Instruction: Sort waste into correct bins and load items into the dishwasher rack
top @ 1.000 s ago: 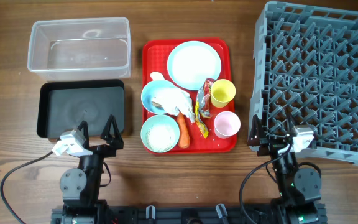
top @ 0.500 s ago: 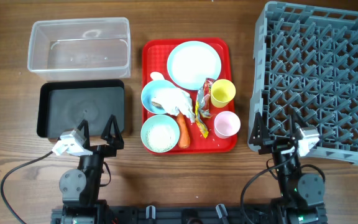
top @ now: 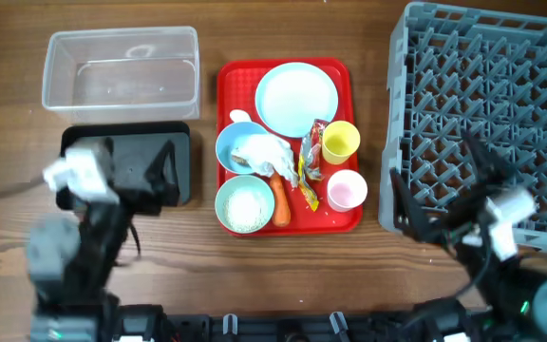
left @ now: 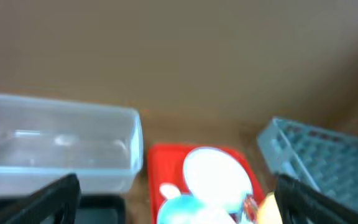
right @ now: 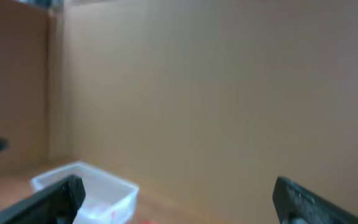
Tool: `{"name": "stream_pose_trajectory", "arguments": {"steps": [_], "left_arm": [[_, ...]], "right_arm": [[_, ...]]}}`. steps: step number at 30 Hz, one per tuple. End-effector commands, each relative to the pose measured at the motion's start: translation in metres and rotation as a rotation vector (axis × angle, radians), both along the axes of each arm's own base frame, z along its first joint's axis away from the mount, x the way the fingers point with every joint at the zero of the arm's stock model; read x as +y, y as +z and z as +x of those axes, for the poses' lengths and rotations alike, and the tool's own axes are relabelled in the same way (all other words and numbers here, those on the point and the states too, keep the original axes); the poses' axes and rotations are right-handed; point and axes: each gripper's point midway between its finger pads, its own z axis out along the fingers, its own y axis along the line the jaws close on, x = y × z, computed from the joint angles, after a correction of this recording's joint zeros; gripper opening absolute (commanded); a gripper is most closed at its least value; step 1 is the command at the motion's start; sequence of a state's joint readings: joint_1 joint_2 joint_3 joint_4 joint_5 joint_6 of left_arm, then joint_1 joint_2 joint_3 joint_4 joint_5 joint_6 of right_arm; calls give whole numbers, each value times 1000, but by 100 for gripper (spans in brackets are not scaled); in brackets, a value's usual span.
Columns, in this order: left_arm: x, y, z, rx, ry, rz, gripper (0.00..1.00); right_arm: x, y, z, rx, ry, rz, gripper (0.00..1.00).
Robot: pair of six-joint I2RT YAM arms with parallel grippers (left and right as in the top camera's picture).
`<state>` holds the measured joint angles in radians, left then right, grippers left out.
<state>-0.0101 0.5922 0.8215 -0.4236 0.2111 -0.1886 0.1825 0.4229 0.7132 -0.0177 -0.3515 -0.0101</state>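
Wooden worktop (top: 254,271): round light blue plate (top: 296,98), light blue bowls (top: 245,204), cups (top: 340,142) and waste (top: 307,166) lie on the flat red tray (top: 231,85).
Left hand (top: 141,166), wide open and empty, above the shallow black tub (top: 145,132); right hand (top: 444,185), likewise, above the large grey grid rack (top: 482,76).

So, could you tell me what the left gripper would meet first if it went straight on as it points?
Probably the clear tub: the left gripper, open above the black bin, points towards it. Its height is unclear, so it might pass over the rim.
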Motion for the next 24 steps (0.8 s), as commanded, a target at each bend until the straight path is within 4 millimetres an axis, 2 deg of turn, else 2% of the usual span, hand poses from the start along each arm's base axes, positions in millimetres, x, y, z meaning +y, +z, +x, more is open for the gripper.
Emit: {"name": "stream_pose_trajectory", "arguments": {"steps": [1, 3, 6, 7, 11, 13, 16, 19, 21, 23, 24], "left_arm": [[-7, 35, 21, 187, -48, 17, 100], [-19, 25, 38, 445, -109, 66, 100], [-36, -9, 70, 621, -165, 91, 100], [-43, -33, 88, 685, -180, 95, 100], [-91, -138, 125, 963, -343, 29, 100], [-105, -182, 131, 1062, -370, 45, 97], [-143, -248, 131, 1169, -439, 100, 80], [-169, -269, 131, 1153, -471, 177, 76], [-175, -274, 130, 1133, -445, 261, 70], [-173, -278, 124, 1151, -403, 320, 56], [-170, -280, 122, 1160, -392, 337, 44]], "right_arm": [[26, 25, 15, 171, 141, -73, 100], [35, 23, 38, 390, 174, -100, 100], [40, 4, 69, 568, 176, -113, 100], [42, -13, 81, 633, 176, -120, 100], [47, -95, 111, 948, 170, -154, 100], [49, -118, 121, 1021, 171, -158, 100], [49, -152, 139, 1117, 155, -174, 99], [48, -174, 148, 1176, 137, -187, 96], [47, -184, 152, 1201, 125, -194, 94], [47, -185, 153, 1200, 122, -195, 93], [47, -184, 154, 1196, 121, -194, 93]]}}
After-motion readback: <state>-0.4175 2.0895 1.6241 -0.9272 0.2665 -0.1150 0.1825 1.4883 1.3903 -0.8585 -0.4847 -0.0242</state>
